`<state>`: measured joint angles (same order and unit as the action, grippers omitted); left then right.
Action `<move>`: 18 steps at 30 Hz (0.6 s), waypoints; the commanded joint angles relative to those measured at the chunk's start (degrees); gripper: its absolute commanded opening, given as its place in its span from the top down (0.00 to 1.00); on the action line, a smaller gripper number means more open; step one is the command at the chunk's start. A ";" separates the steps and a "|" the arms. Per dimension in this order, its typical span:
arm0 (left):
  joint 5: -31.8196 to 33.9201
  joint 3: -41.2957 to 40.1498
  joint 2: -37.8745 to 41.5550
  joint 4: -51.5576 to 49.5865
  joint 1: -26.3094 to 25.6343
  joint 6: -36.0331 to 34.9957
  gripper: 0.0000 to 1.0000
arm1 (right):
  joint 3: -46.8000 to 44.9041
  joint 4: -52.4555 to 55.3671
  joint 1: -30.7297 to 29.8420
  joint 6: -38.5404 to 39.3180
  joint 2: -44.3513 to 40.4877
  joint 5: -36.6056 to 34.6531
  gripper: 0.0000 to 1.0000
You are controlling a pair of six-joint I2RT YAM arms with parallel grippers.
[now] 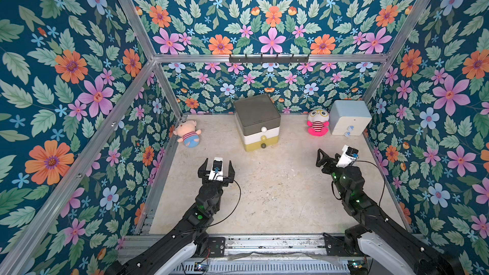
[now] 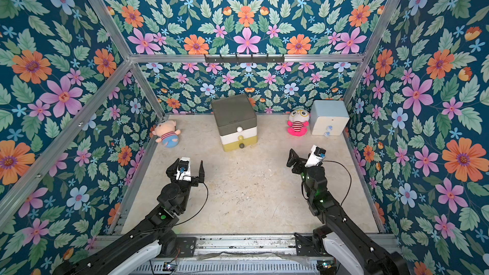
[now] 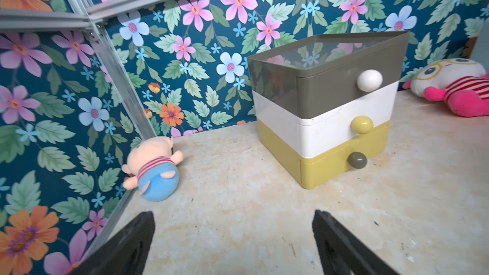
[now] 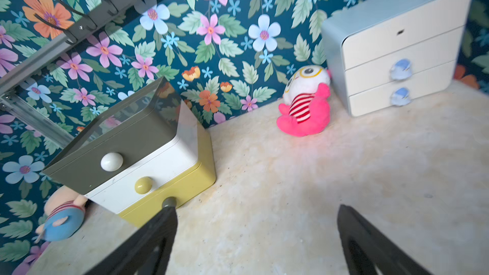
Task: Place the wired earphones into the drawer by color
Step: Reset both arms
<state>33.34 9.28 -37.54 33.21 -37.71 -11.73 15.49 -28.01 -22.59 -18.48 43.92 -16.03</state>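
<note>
The drawer (image 1: 258, 123) (image 2: 235, 120) is a small chest with dark grey, white and mustard-yellow tiers. It stands at the back middle of the table. All three tiers look pushed in, as the left wrist view (image 3: 330, 112) and right wrist view (image 4: 137, 154) show. No wired earphones show in any view. My left gripper (image 1: 217, 165) (image 2: 186, 166) (image 3: 233, 214) hovers open and empty in front of the chest, left of centre. My right gripper (image 1: 329, 158) (image 2: 300, 158) (image 4: 256, 208) is open and empty too, to the chest's front right and angled toward it.
A pig plush (image 1: 188, 136) lies at the back left. A white-and-pink plush (image 1: 317, 123) sits beside a pale blue-and-white chest (image 1: 349, 120) at the back right. A hook rail (image 1: 268, 58) hangs on the back wall. Floral walls and aluminium bars enclose the beige table (image 1: 277, 194).
</note>
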 commanded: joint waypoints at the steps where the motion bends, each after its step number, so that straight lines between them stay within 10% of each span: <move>1: 3.51 -0.64 0.28 4.38 0.40 -4.53 0.01 | -2.93 -0.98 0.00 4.83 -5.82 -6.67 0.01; 18: -9.90 3.84 -12.90 8.03 19.80 0.36 0.01 | -7.18 -2.78 -0.08 10.36 -8.50 -9.63 0.01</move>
<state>29.45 12.25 -48.05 38.20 -20.16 -14.22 8.40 -27.79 -22.59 -9.54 35.03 -24.51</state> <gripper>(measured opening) 0.994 0.989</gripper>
